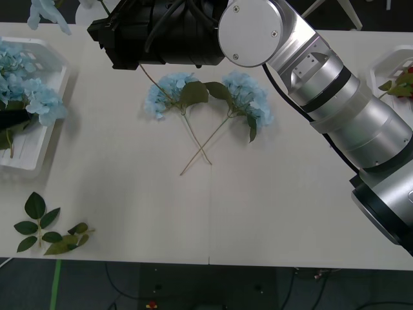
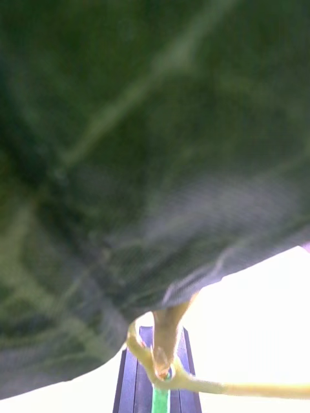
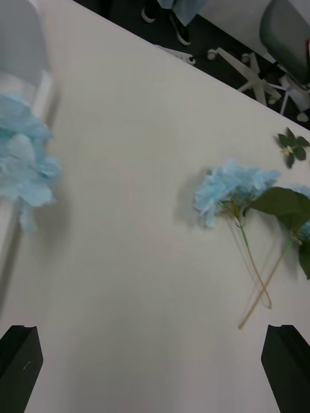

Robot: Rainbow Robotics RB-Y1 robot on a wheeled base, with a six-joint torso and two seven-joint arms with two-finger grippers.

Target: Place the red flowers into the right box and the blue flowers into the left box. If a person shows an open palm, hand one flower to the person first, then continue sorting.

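Two blue flowers (image 1: 169, 93) (image 1: 248, 97) lie mid-table with their stems crossed; the left wrist view shows them too (image 3: 232, 187). More blue flowers (image 1: 29, 90) fill the left box (image 1: 58, 64) at the table's left edge. My right gripper (image 1: 106, 29) reaches across to the far left, shut (image 2: 158, 374) on a thin stem below a big dark leaf (image 2: 142, 161); a pale blue head (image 1: 45, 13) shows beside it. Over the left box, my left gripper (image 3: 155, 368) is open and holds nothing. A red flower (image 1: 406, 70) lies in the right box (image 1: 384, 64).
Loose green leaf sprigs (image 1: 48, 229) lie near the table's front left corner. Another small sprig (image 3: 290, 145) shows at the far side. Office chair legs (image 3: 258, 71) stand beyond the far edge. The near middle of the table is bare.
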